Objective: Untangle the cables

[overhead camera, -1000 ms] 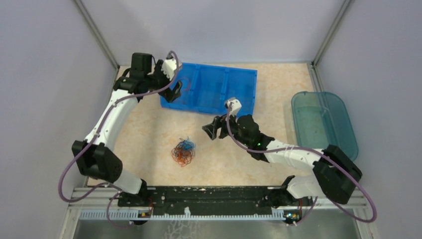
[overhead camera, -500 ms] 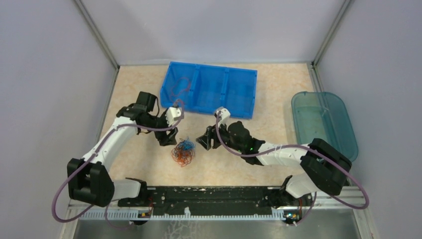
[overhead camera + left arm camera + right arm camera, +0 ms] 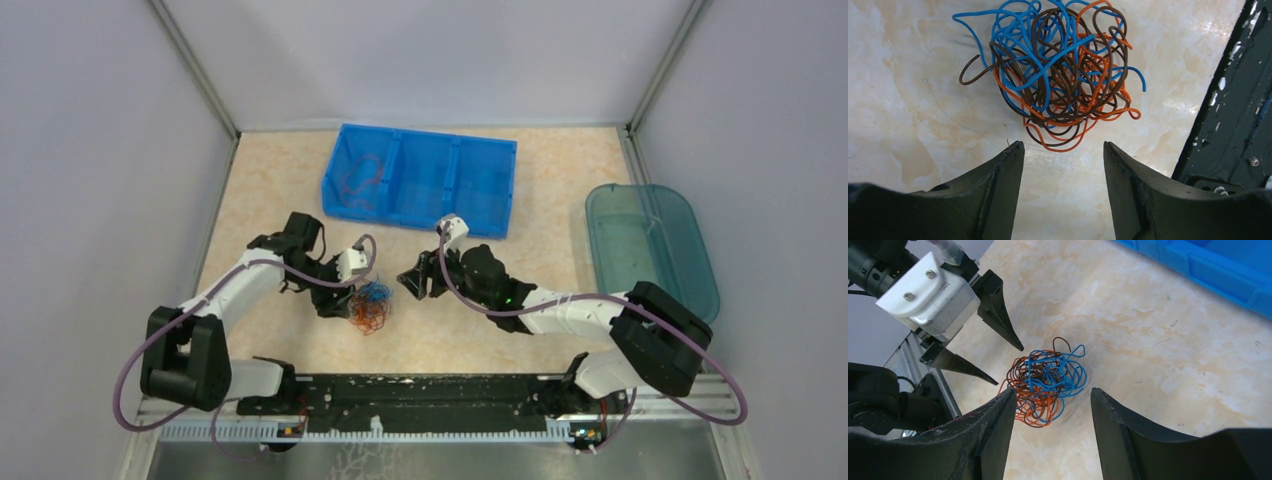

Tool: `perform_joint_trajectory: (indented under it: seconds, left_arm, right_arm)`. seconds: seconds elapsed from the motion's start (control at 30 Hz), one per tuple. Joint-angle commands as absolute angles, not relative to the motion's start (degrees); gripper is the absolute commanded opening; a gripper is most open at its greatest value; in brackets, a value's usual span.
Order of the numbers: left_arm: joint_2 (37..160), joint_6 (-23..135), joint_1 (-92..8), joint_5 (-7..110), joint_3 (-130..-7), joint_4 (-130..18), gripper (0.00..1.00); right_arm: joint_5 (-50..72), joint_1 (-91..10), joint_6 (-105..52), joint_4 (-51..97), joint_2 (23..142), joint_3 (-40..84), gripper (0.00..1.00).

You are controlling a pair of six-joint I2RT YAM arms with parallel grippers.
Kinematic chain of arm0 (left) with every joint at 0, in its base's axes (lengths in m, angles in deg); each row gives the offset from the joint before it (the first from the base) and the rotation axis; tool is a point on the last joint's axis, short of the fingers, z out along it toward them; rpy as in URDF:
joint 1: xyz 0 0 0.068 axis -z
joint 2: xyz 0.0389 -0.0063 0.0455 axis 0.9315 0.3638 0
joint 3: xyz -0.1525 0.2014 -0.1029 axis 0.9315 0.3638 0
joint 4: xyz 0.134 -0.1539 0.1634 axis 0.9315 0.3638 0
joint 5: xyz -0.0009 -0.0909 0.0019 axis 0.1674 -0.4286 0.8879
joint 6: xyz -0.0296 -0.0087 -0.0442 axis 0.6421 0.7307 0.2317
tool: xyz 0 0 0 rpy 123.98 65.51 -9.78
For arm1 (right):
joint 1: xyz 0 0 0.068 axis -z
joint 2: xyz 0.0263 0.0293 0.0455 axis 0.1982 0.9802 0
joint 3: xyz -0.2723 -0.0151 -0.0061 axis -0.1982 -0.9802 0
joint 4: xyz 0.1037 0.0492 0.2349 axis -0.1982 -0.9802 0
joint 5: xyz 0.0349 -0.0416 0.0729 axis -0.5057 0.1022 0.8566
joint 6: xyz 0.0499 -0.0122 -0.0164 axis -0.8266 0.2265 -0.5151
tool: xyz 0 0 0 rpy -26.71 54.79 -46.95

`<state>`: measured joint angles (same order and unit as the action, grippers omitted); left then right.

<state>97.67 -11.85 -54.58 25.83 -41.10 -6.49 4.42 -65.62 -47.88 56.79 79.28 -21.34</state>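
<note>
Left end effector (image 3: pixel 1063 146) jaws parted, empty; cables (image 3: pixel 1053 70) clumped on desk (image 3: pixel 908 125) just ahead of its tips. Right end effector (image 3: pixel 1052 392) parted, empty, facing the clump from the opposite side.

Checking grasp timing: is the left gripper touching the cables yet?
Apart. Left wrist view: left gripper open, fingertips short of the cables, bare table between.

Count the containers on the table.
2. A blue three-compartment bin sits at the far centre, beyond both arms. A translucent teal tub sits on the right side. Nothing suggests another is hidden.
</note>
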Motion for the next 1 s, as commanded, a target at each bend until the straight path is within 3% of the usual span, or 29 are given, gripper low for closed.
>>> perform_joint_trajectory:
  seconds: [0.0, 0.17, 0.53, 0.8, 0.97]
  left_arm:
    - [99.55, -13.52, -54.63, 26.19, -39.74, -11.87, 0.63]
    - [101.51, -13.66, -54.69, 27.26, -40.16, -13.74, 0.47]
    - [98.96, -15.48, -54.78, 29.42, -39.95, -15.96, 0.41]
    - [98.12, -17.82, -54.86, 30.0, -39.76, -11.77, 0.61]
    - [97.25, -19.72, -55.11, 29.31, -38.17, -10.63, 0.67]
  right_arm:
    - [3.43, -65.57, -48.41, 58.64, 77.43, -20.24, 0.57]
    - [3.27, -65.53, -48.4, 57.79, 76.38, -20.47, 0.57]
    - [3.22, -65.51, -48.25, 57.97, 76.68, -19.64, 0.56]
    - [3.78, -65.57, -48.2, 58.36, 77.49, -19.09, 0.59]
    - [3.83, -65.58, -48.16, 58.33, 77.27, -19.09, 0.59]
